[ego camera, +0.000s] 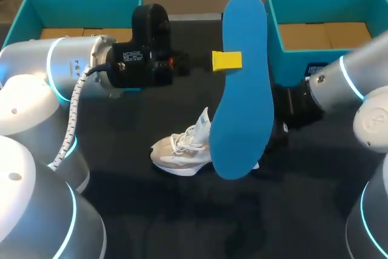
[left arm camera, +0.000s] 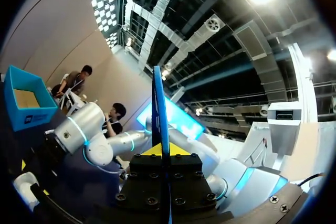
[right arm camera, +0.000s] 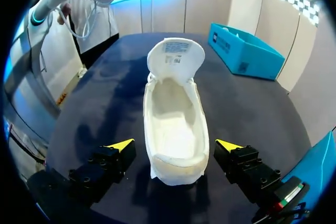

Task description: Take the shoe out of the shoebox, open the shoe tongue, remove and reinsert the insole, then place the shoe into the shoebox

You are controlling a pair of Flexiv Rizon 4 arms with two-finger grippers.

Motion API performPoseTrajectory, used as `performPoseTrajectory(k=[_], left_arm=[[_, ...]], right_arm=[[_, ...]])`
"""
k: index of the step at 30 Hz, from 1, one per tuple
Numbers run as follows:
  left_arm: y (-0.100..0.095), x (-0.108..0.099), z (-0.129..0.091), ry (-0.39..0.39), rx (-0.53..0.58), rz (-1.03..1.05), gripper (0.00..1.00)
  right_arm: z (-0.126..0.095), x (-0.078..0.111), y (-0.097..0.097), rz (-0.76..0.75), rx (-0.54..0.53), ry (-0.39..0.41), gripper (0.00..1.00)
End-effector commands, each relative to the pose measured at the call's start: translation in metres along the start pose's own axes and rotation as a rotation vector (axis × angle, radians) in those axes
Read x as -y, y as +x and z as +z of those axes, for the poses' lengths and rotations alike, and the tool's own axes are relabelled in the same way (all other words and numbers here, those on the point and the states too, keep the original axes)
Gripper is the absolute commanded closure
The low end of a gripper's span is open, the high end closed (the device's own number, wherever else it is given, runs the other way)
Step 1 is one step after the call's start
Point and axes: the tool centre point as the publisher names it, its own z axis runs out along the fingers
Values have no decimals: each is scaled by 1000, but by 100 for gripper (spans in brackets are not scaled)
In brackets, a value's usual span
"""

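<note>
Head view, left claw raised, gripping insole

Dark table bearing a white shoe and two open teal boxes.
The shoe stands on its sole near the table's middle, its tongue folded back and its inside open. The left box and the right box sit along the far edge, well apart from the shoe, each showing a brown cardboard floor.

White shoe, tongue open, between spread pincer fingers
</note>
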Motion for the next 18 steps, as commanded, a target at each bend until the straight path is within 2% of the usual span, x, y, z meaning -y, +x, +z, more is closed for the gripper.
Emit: performPoseTrajectory(k=[1,5,13,18], left_arm=[[4,-2,6,12,8,0,100],[4,-2,6,12,8,0,100],[4,-2,6,12,8,0,100],[4,-2,6,12,8,0,100]], right_arm=[[-6,-8,-1,8,-17,105,0],[-10,-14,-1,8,-30,170,0],[-21,-29,1,18,-46,355,0],[-24,-33,5,-15,-21,396,0]])
